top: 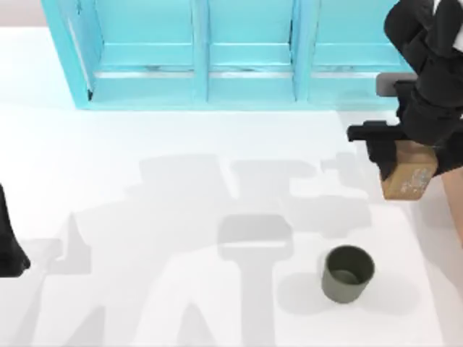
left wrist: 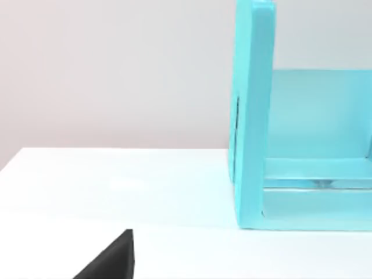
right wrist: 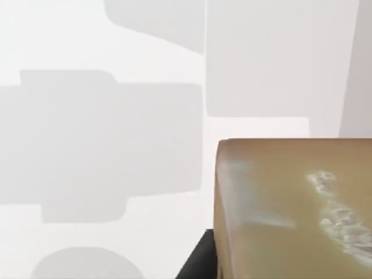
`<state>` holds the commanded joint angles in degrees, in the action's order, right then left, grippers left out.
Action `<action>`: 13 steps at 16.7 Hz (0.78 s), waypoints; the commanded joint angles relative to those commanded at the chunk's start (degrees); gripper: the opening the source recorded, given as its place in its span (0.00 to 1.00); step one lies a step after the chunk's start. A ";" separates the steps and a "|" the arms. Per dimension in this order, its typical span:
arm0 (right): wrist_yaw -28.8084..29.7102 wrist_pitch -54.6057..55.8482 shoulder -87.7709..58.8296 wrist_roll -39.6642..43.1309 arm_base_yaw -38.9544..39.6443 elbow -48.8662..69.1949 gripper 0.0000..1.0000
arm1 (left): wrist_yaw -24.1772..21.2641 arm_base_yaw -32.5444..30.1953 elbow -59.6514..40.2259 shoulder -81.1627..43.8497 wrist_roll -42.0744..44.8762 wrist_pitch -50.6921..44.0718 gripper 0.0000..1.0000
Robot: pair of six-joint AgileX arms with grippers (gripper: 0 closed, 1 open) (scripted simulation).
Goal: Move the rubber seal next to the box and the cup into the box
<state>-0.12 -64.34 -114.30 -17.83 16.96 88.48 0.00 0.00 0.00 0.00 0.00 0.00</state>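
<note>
**Seal in the right fingers, cup waiting on the worktop**

Right gripper [top: 401, 155] at roughly 2 o'clock of the top view, near the right edge, just in front of the turquoise shelf unit [top: 202, 58]. Its fingers pinch the rubber seal [top: 409, 173], a small tan-brown block with whitish print on one face. The block hangs tilted below the wrist; its shadow falls apart from it, so it reads as lifted off the worktop [top: 145, 217]. Right wrist view: the seal's printed face [right wrist: 290, 209] close up, pale worktop beyond.

Cup [top: 348, 273], dark olive-grey, upright, open mouth up, at about 5 o'clock, well apart from the seal and untouched.

A salmon-tan strip at the right edge near 3 o'clock may be the box wall; too little shows to be sure.

Left gripper [top: 11, 246] parked at 9 o'clock by the left edge; cannot tell how its fingers stand. Left wrist view: shelf unit end panel [left wrist: 253, 116], bare worktop.

Handling, as judgement: seal looks stiff, flat-sided and light; a pinch across two opposite flat faces should hold, though a tilted block may swing. Cup looks rigid and thin-walled; take it over the rim or across the body, low enough not to tip.
</note>
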 joint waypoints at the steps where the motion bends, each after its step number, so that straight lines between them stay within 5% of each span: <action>1: 0.00 0.00 0.00 0.00 0.00 0.00 0.38 | 0.00 0.00 0.00 0.00 0.00 0.00 1.00; 9: 0.00 0.00 0.00 0.00 0.00 0.00 0.98 | 0.00 0.00 0.00 0.00 0.00 0.00 1.00; 13: 0.00 0.00 0.00 0.00 0.00 0.00 1.00 | 0.00 0.00 0.00 0.00 0.00 0.00 1.00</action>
<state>-0.12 -64.34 -114.30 -17.83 16.96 88.48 0.00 0.00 0.00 0.00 0.00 0.00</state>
